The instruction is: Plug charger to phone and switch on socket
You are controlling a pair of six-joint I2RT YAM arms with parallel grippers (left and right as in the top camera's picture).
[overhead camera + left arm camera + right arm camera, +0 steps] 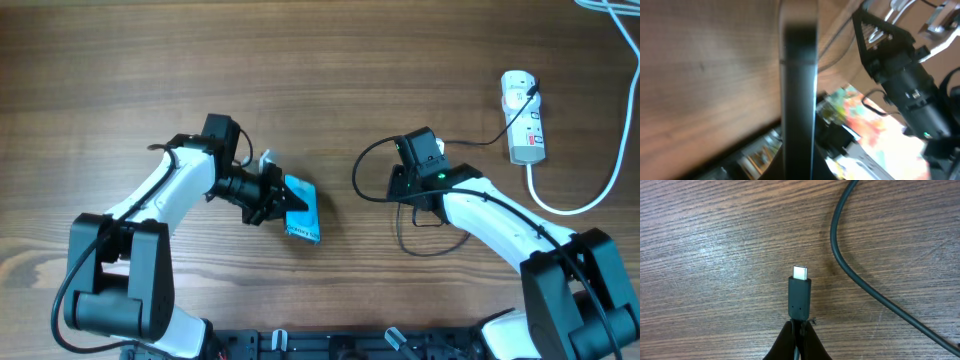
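Looking down from overhead, I have the left gripper (283, 200) pinching one long side of the phone (304, 211), which sits tilted near the middle of the wooden table (150, 70). I cannot tell whether it touches the wood. In the left wrist view the phone (799, 85) shows only as a dark, blurred edge.

The right gripper (799, 332) is pressed together on the charger (833, 237) just behind its USB-C plug (800, 292), whose metal tip points away over the tabletop. Overhead, the right gripper (400, 185) is apart from the phone, with slack cable looping around it.

The charger's mains plug (530, 97) sits in the socket (524, 125) at the far right, whose thick white cord (575, 208) curves off.
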